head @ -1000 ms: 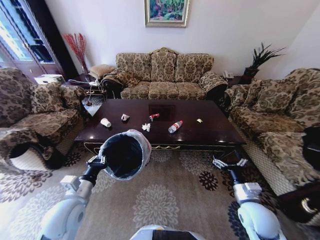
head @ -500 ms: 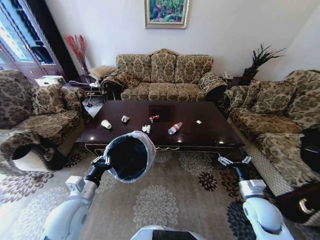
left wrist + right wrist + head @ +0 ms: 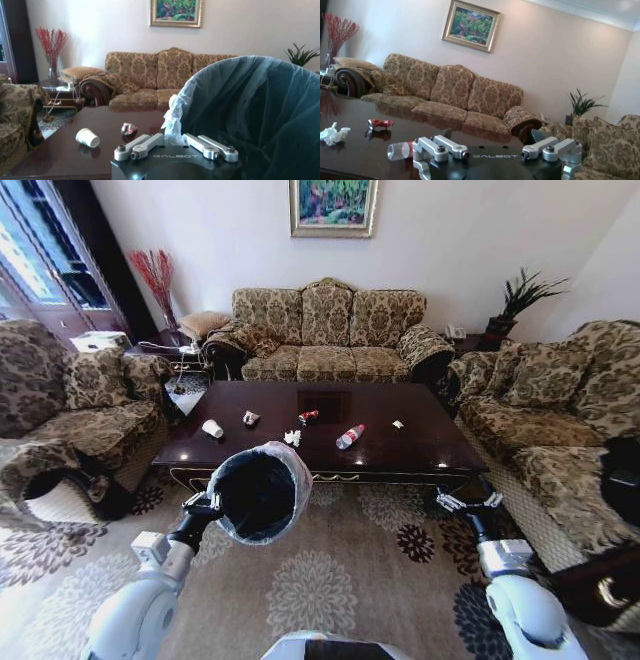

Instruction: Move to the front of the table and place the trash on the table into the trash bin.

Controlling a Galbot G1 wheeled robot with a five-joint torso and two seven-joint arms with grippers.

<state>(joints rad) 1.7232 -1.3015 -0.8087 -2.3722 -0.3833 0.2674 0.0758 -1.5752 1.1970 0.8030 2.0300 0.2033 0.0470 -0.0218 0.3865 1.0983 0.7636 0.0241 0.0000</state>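
Left hand grips trash bin, mouth tilted toward robot; right hand open.

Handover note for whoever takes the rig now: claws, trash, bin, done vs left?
Left claw: shut on the trash bin, held tilted above the carpet before the table.
Right claw: open, empty, low at the table's right front corner.
On the table: paper cup, paper wad, crushed can, bottle, small wrappers.
Done: nothing visibly binned.
Left: all pickups.
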